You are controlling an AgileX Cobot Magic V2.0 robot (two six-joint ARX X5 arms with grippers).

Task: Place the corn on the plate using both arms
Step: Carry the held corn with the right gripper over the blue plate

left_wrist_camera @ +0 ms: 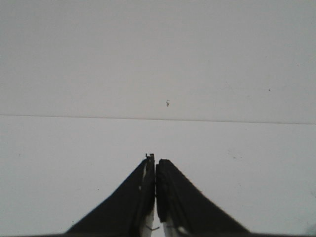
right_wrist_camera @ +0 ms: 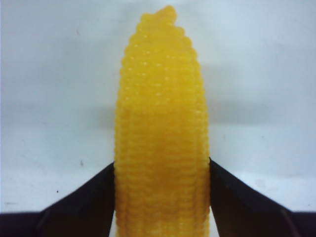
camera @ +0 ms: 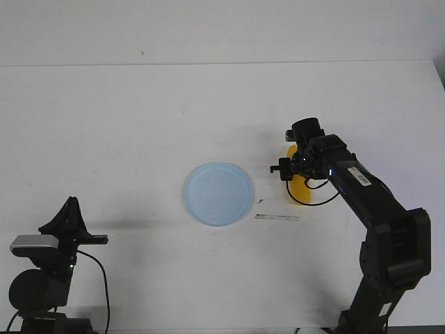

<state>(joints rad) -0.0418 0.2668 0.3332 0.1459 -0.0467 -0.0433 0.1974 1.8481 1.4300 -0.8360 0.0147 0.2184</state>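
- The corn (right_wrist_camera: pixel 162 133) is gripped by the right gripper (right_wrist_camera: pixel 162 197); in the right wrist view a black finger (right_wrist_camera: pixel 86 202) is pressed against each side of the cob, and the tapered tip points away from the wrist.
- In the front view the corn (camera: pixel 299 189) is seen only in part, as yellow patches beneath the right gripper (camera: pixel 295 170), just to the right of the plate (camera: pixel 218 194) and apart from its rim.
- Whether the corn is lifted clear of the table (camera: pixel 139 125) or resting on it cannot be told from these views.
- The plate is bare; nothing has been set on it, so the placing is not yet done.
- The left gripper (left_wrist_camera: pixel 155 170) is closed with its two fingers meeting and nothing between them; only the white table and its far edge are seen ahead of it.
- The left arm (camera: pixel 49 264) is parked at the near left corner, well apart from both the plate and the corn, so no share in the work is shown for it.
- Progress is judged as early to middle: the grasp appears made, while the carry over the plate and the release are left.
- A short move to the left by the right arm (camera: pixel 368 202) would probably be enough to bring the corn over the plate.
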